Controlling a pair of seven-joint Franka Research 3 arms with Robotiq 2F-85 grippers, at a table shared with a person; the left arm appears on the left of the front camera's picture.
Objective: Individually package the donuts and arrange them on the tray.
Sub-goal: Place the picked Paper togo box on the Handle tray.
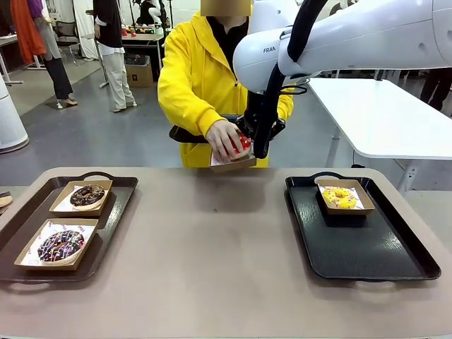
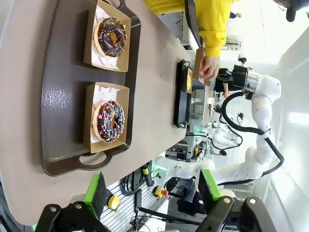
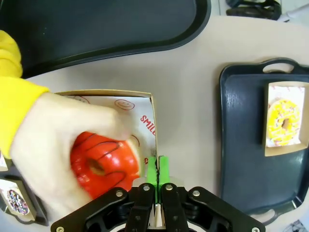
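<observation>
One hand of the person (image 3: 63, 159) covers the red donut (image 3: 104, 166) inside a paper-lined box (image 3: 145, 113), and your right gripper (image 3: 157, 166) has its green pads pressed together on that box's side wall. In your front view the same box (image 1: 233, 164) hangs above the table's far edge, held by the gripper (image 1: 248, 150) with the person's hand (image 1: 224, 138) on it.

Four donuts in all: the red one, a yellow-iced donut (image 1: 340, 197) boxed on the black tray (image 1: 381, 254) to your right, and a dark chocolate donut (image 1: 87, 195) and a sprinkled chocolate donut (image 1: 61, 245), each boxed, on the brown tray (image 1: 113, 233) to your left. Three trays, four boxes.

Your left wrist view adds the left gripper (image 2: 150, 191), fingers spread wide and holding nothing, beyond the brown tray's (image 2: 63, 96) handle end.
</observation>
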